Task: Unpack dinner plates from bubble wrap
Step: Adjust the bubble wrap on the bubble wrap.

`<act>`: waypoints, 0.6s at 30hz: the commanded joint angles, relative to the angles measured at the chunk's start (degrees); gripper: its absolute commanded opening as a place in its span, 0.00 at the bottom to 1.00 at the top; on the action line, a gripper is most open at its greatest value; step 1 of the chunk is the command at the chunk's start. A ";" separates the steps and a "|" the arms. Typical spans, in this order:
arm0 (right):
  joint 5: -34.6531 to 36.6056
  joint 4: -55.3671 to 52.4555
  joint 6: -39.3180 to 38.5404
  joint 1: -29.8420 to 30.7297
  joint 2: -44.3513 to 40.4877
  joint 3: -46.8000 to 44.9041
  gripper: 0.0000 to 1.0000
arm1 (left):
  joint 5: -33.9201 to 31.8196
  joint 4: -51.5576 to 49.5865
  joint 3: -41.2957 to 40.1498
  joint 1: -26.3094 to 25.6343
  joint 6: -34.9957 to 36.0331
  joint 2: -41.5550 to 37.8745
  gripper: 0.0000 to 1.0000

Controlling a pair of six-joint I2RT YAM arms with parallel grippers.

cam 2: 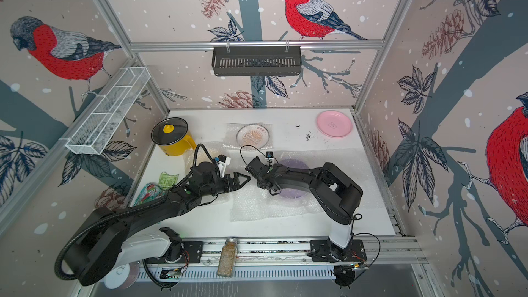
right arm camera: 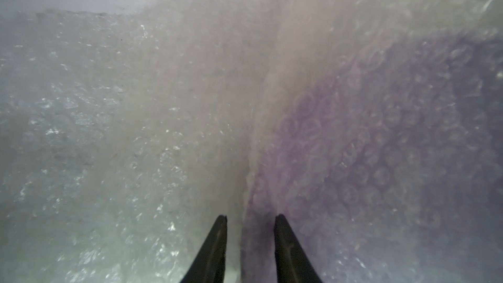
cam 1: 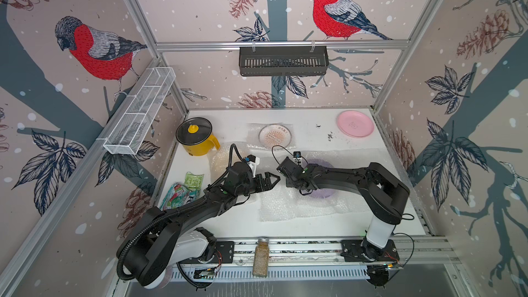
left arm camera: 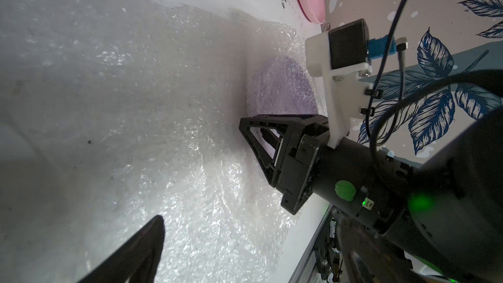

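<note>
You're on the lilac plate (cam 1: 324, 192) right now. It sits mid-worktop under your right arm, covered by a big sheet of bubble wrap (cam 1: 288, 207), so you only see the purple through the bubbles.

Your right gripper (right arm camera: 250, 216) is down at the plate's near-left edge. In the right wrist view its fingertips stand a little apart, with a raised fold of wrap running between them. I honestly can't tell if it's pinching that fold or only straddling it. Your left gripper (cam 1: 271, 181) hovers just beside it with its jaws spread wide, holding nothing.

The pink plate (cam 1: 355, 124) is already bare in the far right corner of the worktop (cam 1: 228, 221). The sunburst plate (cam 1: 275, 137) lies at the back on its own sheet, though I can't say whether any wrap covers it. There's also a wrapped bundle (cam 1: 221, 160) near the yellow pot (cam 1: 197, 141), partly hidden by your left arm.

So I'd call this the peel-open step on plate number whatever, roughly midway overall.

Next move, as I see it: get a firm pinch on that fold with the right, then draw it up and across the plate. Bring the left in to pin the sheet or the plate, or the plate will probably ride along with the wrap.
</note>
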 commanded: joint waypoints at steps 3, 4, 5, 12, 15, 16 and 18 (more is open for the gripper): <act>3.73 -4.28 0.92 1.99 -0.29 1.96 0.16 | -0.18 1.43 1.13 -0.02 -0.27 -0.86 0.98; 4.66 -5.11 1.25 2.41 -0.62 2.32 0.15 | -0.19 1.32 1.46 -0.06 -0.24 -0.96 0.98; 5.23 -5.74 1.45 2.61 -1.00 2.44 0.13 | 0.01 1.37 1.70 -0.06 -0.25 -0.98 0.98; 6.90 -7.13 2.23 2.91 -4.08 1.75 0.06 | 1.20 3.96 3.42 -1.38 -0.75 2.36 0.98; 7.37 -7.63 2.30 2.79 -5.39 1.65 0.06 | 1.25 6.19 4.17 -2.38 -1.19 6.16 0.98; 7.72 -8.06 2.41 2.76 -5.95 1.65 0.06 | 1.21 7.05 4.26 -2.43 -1.52 7.52 0.98; 8.45 -8.66 2.51 2.78 -7.08 1.74 0.06 | 0.67 8.57 4.41 -2.43 -1.74 9.87 0.98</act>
